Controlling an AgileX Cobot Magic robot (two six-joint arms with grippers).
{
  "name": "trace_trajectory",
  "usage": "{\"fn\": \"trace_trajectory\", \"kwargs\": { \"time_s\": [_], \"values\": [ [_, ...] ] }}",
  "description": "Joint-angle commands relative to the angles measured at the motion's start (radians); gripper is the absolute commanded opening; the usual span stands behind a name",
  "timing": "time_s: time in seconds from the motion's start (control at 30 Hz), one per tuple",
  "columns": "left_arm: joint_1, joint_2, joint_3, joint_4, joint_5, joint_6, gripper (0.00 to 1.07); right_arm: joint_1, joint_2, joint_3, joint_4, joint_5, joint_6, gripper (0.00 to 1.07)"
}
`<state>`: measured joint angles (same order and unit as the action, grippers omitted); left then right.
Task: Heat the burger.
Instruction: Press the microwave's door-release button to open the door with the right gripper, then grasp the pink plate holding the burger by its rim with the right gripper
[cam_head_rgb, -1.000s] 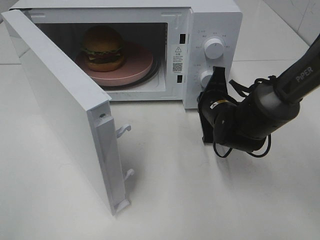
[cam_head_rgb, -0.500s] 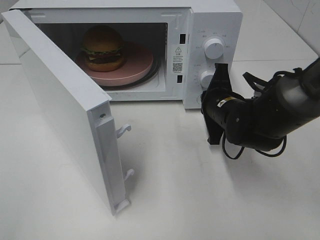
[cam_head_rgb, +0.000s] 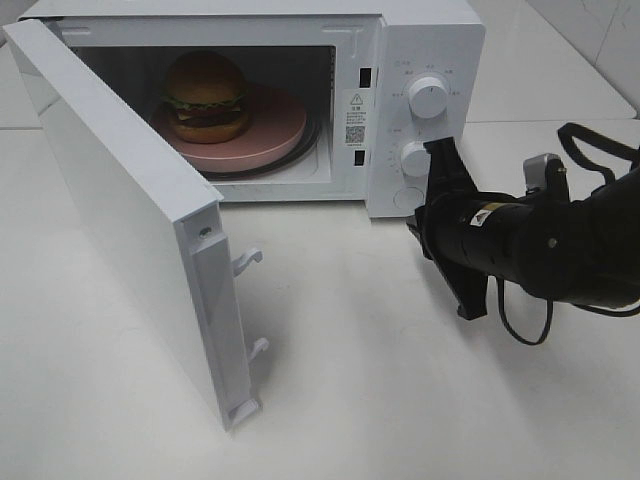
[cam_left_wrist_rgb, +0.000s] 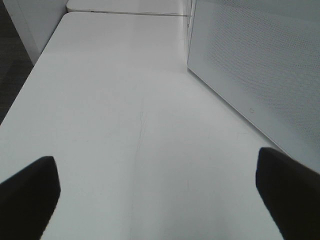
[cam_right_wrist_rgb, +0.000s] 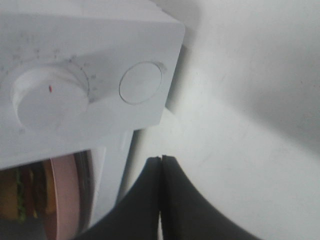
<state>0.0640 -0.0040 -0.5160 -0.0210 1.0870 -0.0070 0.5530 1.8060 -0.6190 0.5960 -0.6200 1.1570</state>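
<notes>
The burger (cam_head_rgb: 205, 97), with a glossy brown bun, green frill and dark patty, stands on a pink plate (cam_head_rgb: 280, 125) inside the open white microwave (cam_head_rgb: 420, 40). In the right wrist view a sliver of the burger (cam_right_wrist_rgb: 15, 195) and plate (cam_right_wrist_rgb: 65, 195) shows in the cavity. My right gripper (cam_head_rgb: 418, 222) is shut on nothing, just in front of the control panel's lower corner, below the lower knob (cam_head_rgb: 415, 158). Its fingertips (cam_right_wrist_rgb: 161, 159) press together. My left gripper (cam_left_wrist_rgb: 160, 185) is open over bare table beside the door and is out of the exterior view.
The microwave door (cam_head_rgb: 120, 200) swings far out to the left front, latch hooks showing on its edge. An upper knob (cam_head_rgb: 428, 97) and a round button (cam_right_wrist_rgb: 141, 82) sit on the panel. The white table (cam_head_rgb: 400, 400) stretches in front.
The right arm has swung rightward and lower, its wrist turning, so the shut gripper sits slightly farther from the panel. Burger, plate and door have not moved.
</notes>
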Motion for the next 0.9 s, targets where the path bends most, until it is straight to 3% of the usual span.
{"fn": "trace_trajectory", "kwargs": {
  "time_s": [0.03, 0.4, 0.7, 0.8, 0.9],
  "values": [
    [0.002, -0.006, 0.0, -0.002, -0.014, 0.0, 1.0, -0.006, -0.035, 0.004, -0.054, 0.079, -0.1, 0.01],
    [0.002, -0.006, 0.0, -0.002, -0.014, 0.0, 1.0, -0.006, -0.114, -0.007, -0.176, 0.312, -0.425, 0.01],
    [0.002, -0.006, 0.0, -0.002, -0.014, 0.0, 1.0, -0.006, -0.129, -0.122, -0.345, 0.65, -0.665, 0.03],
    [0.002, -0.006, 0.0, -0.002, -0.014, 0.0, 1.0, -0.006, -0.129, -0.209, -0.454, 0.849, -0.734, 0.04],
    [0.002, -0.006, 0.0, -0.002, -0.014, 0.0, 1.0, -0.006, -0.129, -0.228, -0.47, 0.891, -0.748, 0.04]
  ]
}}
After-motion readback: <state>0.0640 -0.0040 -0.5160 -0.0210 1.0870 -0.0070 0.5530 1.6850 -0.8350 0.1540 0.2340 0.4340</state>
